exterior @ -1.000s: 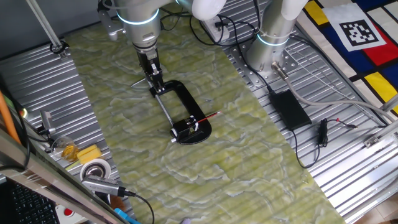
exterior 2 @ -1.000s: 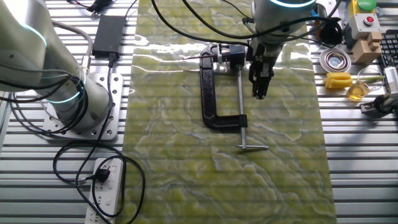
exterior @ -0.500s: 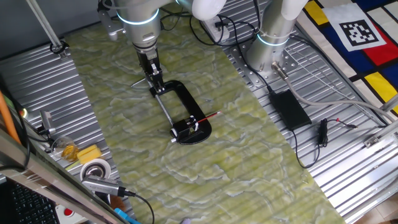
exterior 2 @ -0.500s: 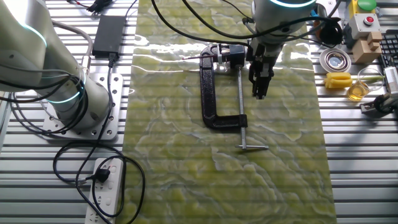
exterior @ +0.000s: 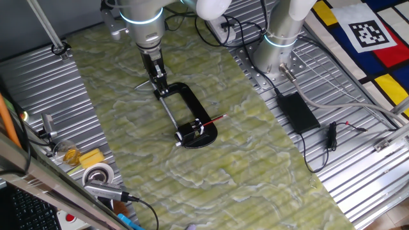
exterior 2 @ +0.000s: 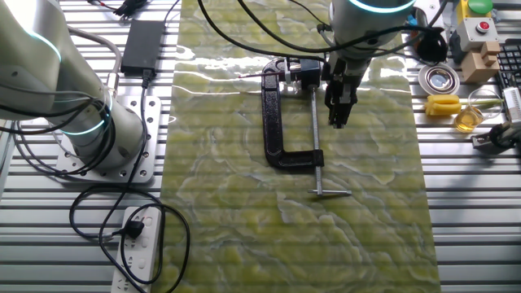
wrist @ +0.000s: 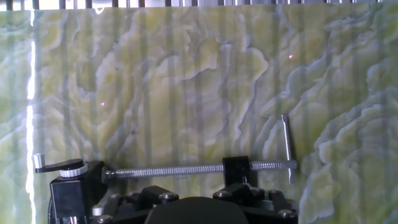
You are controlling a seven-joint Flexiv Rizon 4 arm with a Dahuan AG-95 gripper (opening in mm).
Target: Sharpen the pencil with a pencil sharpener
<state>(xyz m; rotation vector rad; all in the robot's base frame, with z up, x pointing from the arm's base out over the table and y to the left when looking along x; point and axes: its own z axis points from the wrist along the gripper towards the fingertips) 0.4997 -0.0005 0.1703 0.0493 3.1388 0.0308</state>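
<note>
Your black two-finger hand [exterior 2: 339, 114] is hanging well above the silver threaded rod [exterior 2: 315, 130] of the pencil sharpener. Its fingers are pointing straight down at the table, and from these views you cannot tell whether they are parted or pressed together; nothing is showing between them. In the hand view black parts of the fingers are appearing at the bottom edge, below the rod running across the lower part of the picture.

The black pencil sharpener [exterior: 185, 112], with its C-shaped loop frame, oval flat base and small white parts, is lying flat on the green-yellow marbled mat [exterior: 243, 166] covering the table. Lying like that, it is likely keeping the rod and its small crossbar handle [exterior 2: 332, 193] within reach from above. The thin red pencil [exterior: 216, 119] is sitting at the base end, its inner end at the white parts, where you would judge the cutter to be, and its other end sticking out over the mat, well apart from your hand.

The arm [exterior: 146, 25] is standing nearly vertical over the rod, wrist straight.
</note>
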